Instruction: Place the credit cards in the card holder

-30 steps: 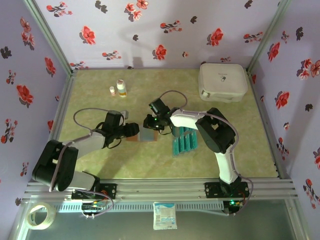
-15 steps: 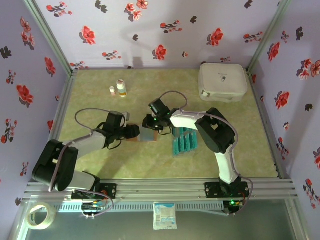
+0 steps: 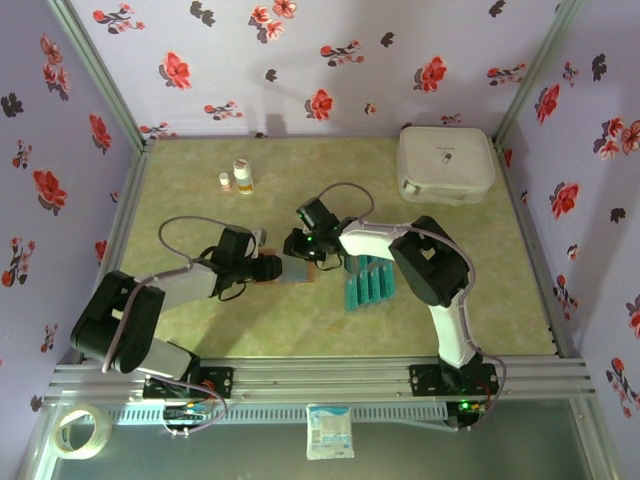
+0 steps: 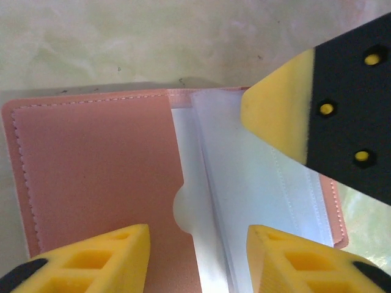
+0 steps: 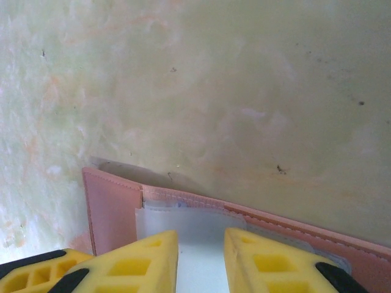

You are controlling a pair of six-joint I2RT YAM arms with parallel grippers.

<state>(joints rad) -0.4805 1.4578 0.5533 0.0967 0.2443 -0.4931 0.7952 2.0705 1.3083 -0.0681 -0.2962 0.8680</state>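
One white case (image 3: 445, 163) sits in the bench's (image 3: 300, 340) far right corner. One card holder (image 3: 298, 270) lies opened flat mid-bench under both grippers, the left gripper (image 4: 197, 235) with jaws well parted above its pink flap and pale sleeves, the right gripper (image 5: 200, 235) with jaws slightly apart at its far edge (neither grips anything). Four credit cards (image 3: 368, 283), by my count, lie in a row just right of the holder, and two small bottles (image 3: 240, 177) stand near the far left edge.

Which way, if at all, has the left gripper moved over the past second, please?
Yes: the left gripper has crept rightward in the top view, toward the unmoved row of thin teal-blue rectangular cards.
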